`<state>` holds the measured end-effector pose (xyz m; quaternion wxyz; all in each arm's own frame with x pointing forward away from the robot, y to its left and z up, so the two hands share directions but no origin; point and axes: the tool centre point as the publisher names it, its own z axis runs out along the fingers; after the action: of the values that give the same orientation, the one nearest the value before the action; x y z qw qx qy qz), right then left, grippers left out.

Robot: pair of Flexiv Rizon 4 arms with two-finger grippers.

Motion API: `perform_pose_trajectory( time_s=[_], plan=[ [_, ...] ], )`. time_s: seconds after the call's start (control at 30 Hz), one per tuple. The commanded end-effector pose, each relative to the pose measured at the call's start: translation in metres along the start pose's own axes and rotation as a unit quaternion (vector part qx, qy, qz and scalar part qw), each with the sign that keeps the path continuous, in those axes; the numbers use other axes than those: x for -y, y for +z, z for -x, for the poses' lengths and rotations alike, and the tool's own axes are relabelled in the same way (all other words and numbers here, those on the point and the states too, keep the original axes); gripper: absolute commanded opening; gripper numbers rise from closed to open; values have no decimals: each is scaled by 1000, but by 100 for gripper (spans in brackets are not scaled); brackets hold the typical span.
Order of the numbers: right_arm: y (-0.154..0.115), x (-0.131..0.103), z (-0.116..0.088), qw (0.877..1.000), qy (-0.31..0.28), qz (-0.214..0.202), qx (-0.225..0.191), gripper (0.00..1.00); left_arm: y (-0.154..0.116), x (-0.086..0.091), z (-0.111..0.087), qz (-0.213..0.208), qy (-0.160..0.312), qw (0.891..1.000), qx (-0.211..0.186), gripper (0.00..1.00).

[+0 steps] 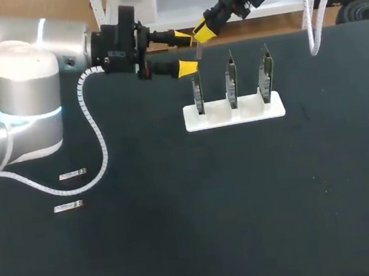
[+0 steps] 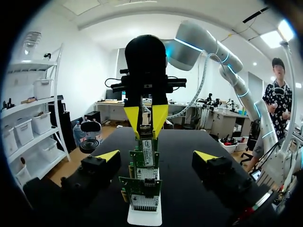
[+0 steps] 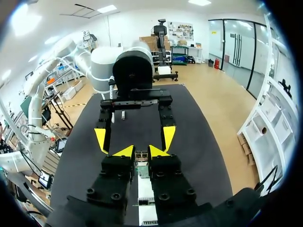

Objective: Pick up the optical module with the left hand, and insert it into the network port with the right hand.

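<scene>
My right gripper point(image 1: 203, 33) comes in from the far right and is shut on a small grey optical module point(image 1: 198, 50), which hangs just above the leftmost green network card point(image 1: 197, 90). In the right wrist view the module point(image 3: 141, 156) sits pinched between the yellow tips of my right gripper point(image 3: 141, 152). My left gripper point(image 1: 186, 53) stands open beside it, one finger on each side of the module and neither touching. The left wrist view has my left gripper point(image 2: 156, 156) wide apart, with my right gripper point(image 2: 146, 120) and the module point(image 2: 146, 131) ahead over the cards point(image 2: 144, 163).
Three network cards stand upright in a white stand point(image 1: 249, 112) at mid-table. Two spare modules point(image 1: 72, 174) point(image 1: 68, 206) lie flat at the left, near my left arm's coiled cable point(image 1: 95, 129). The table top is black.
</scene>
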<state>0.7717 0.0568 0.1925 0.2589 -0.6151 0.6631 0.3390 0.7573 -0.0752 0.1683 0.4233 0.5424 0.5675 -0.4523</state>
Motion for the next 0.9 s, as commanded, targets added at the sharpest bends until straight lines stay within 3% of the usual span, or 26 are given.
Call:
perform_pose_trajectory(
  time_s=[0.03, 0.9],
  plan=[
    [-2, -5, -3, 1000, -2, -5, 4, 0, -5, 7, 4, 4, -1, 1000, -15, 100],
    [-2, -5, -8, 1000, -2, -6, 21, 0, -18, 10, -6, 22, 4, 993, -113, 100]
  ],
)
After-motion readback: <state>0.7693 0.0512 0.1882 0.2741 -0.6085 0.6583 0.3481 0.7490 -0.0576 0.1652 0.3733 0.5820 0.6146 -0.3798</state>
